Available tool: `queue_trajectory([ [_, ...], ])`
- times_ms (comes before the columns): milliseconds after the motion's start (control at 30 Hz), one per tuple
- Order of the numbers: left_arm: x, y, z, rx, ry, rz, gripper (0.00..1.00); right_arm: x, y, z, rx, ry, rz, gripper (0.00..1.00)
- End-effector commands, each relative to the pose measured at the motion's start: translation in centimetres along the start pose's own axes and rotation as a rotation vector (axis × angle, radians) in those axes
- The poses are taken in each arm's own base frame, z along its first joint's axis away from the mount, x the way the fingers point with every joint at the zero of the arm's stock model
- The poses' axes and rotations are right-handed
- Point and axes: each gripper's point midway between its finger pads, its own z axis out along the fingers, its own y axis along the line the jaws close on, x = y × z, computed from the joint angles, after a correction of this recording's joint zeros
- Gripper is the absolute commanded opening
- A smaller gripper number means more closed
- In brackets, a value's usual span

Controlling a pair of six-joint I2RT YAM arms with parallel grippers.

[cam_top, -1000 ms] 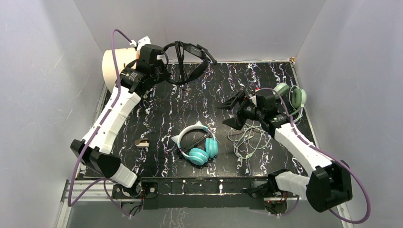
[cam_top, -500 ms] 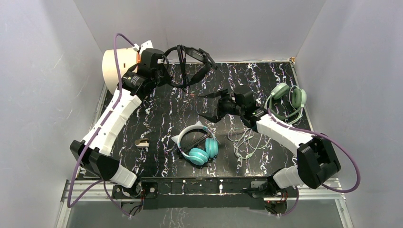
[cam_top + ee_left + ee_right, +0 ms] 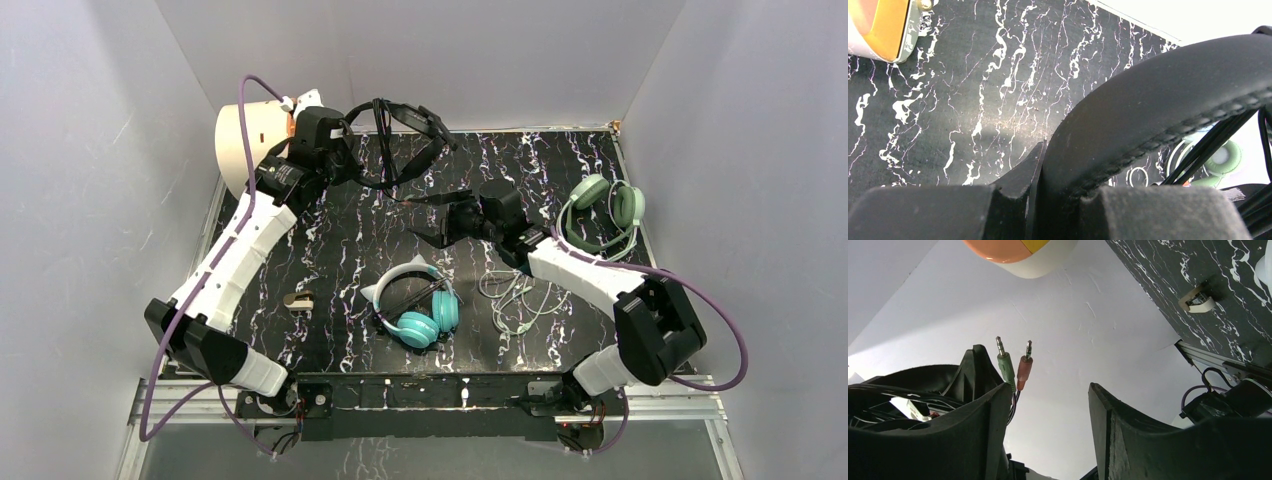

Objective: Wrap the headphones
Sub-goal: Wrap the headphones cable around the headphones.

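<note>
Marbled table (image 3: 340,250) underlies left end effector (image 3: 1043,205) gripping black headset (image 3: 1158,100).

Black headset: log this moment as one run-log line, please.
left gripper: shut on band of black headset | right gripper: open, two audio plugs by one finger, ungripped | teal headset, sage-green headset: on table

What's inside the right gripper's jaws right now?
A green audio plug and a pink audio plug stand in the gap of the open right gripper, close beside one black finger, not pinched. Their thin dark cords drop behind that finger; where they run is hidden.
</note>
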Motion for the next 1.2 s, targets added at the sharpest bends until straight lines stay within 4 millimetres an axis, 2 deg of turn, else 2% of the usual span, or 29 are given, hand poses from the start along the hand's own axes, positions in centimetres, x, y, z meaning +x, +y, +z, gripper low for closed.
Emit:
queue_trajectory([
  [0,-2.7,-1.2,-2.4,0.085,-0.087,-0.054,0.00,1.7,3.2,0.1,-0.100,0.034,0.012,0.65],
  [300,-2.0,-1.1,-2.2,0.086,-0.074,-0.053,0.00,2.8,3.9,0.6,-0.120,0.045,0.000,0.62],
  [600,-1.9,-1.2,-2.3,0.099,-0.069,-0.061,0.00,3.1,4.1,1.1,-0.151,0.049,0.004,0.45],
  [967,-2.0,-1.3,-3.1,0.122,-0.073,-0.071,0.00,2.9,4.2,1.7,-0.156,0.025,0.018,0.36],
  [1033,-1.9,-1.4,-3.2,0.129,-0.069,-0.073,0.00,2.9,4.5,1.7,-0.163,0.024,0.018,0.32],
  [1167,-2.0,-1.6,-3.5,0.144,-0.069,-0.076,0.00,3.1,5.0,1.6,-0.191,0.032,0.005,0.15],
])
